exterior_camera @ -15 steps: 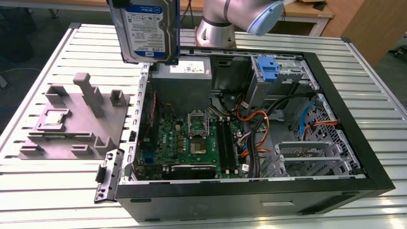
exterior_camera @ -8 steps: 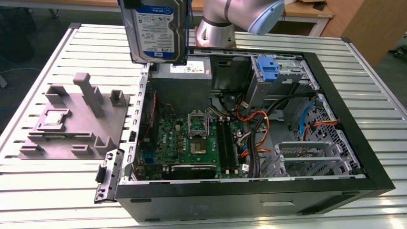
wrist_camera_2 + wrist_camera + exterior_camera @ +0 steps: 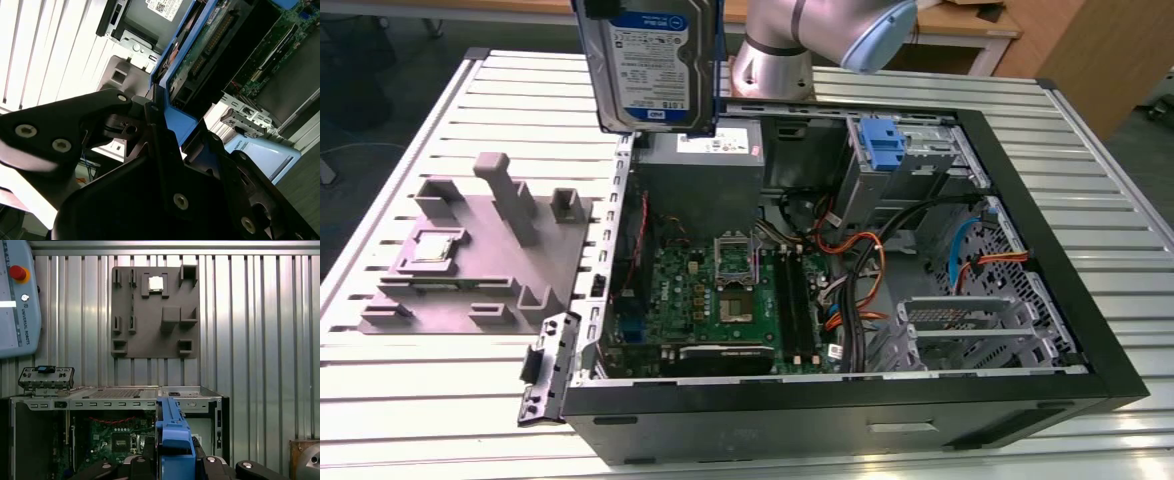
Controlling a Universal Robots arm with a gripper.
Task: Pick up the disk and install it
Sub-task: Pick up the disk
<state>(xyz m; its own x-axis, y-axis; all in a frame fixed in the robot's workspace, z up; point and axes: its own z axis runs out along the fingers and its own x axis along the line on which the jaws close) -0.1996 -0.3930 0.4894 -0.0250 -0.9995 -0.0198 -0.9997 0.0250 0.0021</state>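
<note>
The disk (image 3: pixel 654 65), a silver drive with a blue-and-white label and blue side rails, hangs upright in the air above the back left corner of the open computer case (image 3: pixel 854 400). In both wrist views my gripper (image 3: pixel 160 120) is shut on it, its black fingers (image 3: pixel 107 107) pressed against the blue rail (image 3: pixel 187 125). In the first wrist view the disk (image 3: pixel 172 435) is edge-on between the gripper (image 3: pixel 175 464) parts, above the case's rim. The drive's circuit-board side (image 3: pixel 210 45) faces away from the exterior camera.
Inside the case are the motherboard (image 3: pixel 720 290), a power supply (image 3: pixel 700 165), a blue bracket (image 3: pixel 883 145) in the upper bay, a metal drive cage (image 3: pixel 967 325) and loose cables. A grey fixture (image 3: pixel 480 250) with a processor chip (image 3: pixel 156 283) lies on the slatted table (image 3: pixel 427 420). A teach pendant (image 3: pixel 17 300) lies beside it.
</note>
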